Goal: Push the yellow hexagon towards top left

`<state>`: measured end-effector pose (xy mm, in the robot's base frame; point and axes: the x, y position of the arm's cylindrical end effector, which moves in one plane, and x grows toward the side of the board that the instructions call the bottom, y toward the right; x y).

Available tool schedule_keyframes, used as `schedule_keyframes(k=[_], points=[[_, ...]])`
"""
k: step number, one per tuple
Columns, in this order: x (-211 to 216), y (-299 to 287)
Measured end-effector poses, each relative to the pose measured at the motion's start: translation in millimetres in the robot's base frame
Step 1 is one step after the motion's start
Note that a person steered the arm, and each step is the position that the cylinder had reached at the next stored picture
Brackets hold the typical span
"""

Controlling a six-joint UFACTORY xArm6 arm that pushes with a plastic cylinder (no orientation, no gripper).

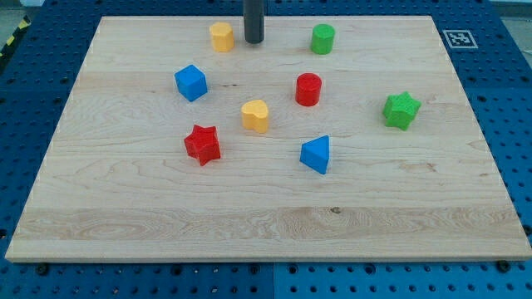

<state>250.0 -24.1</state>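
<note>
While parked top centre, my tip [253, 41] sits just right of yellow hexagon [221, 37] | no gripper, bare rod, not touching | green cyl [322, 39] further right

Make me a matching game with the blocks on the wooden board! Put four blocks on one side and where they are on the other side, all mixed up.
Blocks:
1. yellow hexagon
2. green star
3. blue triangle
4. red star

Places:
A. nearest the view's right edge
B. just left of my tip, near the view's top
C. below the blue cube, left of the yellow heart
D. below the red cylinder, lowest on the board

Pairs: 1-B, 2-A, 3-D, 4-C
</note>
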Motion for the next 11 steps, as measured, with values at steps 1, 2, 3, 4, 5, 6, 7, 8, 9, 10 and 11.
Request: schedule_keyframes(k=[1,2,3,4,5,6,7,8,9,10,11], points=[[7.1,-11.1],[19.0,-37.8],[18.9,-38.7],[7.7,-43.7],[7.7,-47.0],[3.3,-52.3],[-4.6,-60.1],[-22.2,-61.0],[-25.0,-61.2],[-25.0,-79.2],[-25.1,-108.1]])
